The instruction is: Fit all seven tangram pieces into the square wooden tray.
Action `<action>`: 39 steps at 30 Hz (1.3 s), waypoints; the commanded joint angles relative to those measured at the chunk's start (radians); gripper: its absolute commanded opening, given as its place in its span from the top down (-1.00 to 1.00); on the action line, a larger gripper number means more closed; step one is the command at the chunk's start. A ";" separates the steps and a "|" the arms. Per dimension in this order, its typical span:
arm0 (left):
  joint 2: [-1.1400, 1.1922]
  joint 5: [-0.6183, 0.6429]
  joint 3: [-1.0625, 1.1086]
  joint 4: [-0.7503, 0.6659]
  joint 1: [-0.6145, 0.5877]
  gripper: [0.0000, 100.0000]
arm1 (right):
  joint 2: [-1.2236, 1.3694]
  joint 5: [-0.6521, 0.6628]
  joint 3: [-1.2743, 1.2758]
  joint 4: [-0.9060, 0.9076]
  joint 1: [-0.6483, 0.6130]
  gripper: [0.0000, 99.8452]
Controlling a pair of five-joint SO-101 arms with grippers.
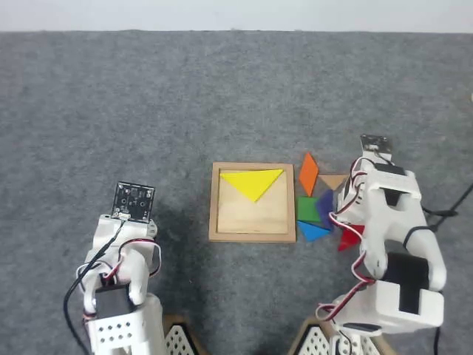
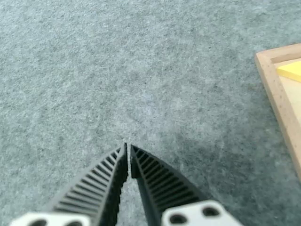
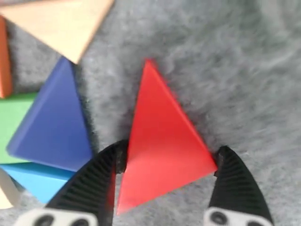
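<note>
Pinching the red triangle (image 3: 161, 145) across its wide end, the right claw (image 3: 171, 149) is sitting partly open, a finger touching each side, the tip pointing away from the wrist. The dark blue triangle (image 3: 54, 122) is lying just beside it, towards the wooden tray (image 1: 216, 203), so a lift looks wise before crossing. The yellow triangle (image 1: 253, 181) is occupying the tray's far half. The left claw (image 2: 128, 155) is hanging closed and empty over bare table (image 1: 111, 96), well apart.
</note>
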 commanded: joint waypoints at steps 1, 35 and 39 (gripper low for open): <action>-0.012 -0.014 -0.007 0.006 -0.008 0.98 | -0.022 -0.003 -0.049 0.010 -0.068 0.66; -0.012 -0.014 -0.007 0.006 -0.008 0.98 | 0.048 -0.382 -0.526 0.242 -0.803 0.67; -0.012 -0.014 -0.007 0.006 -0.008 0.98 | 0.165 -0.439 -0.651 0.248 -0.822 0.67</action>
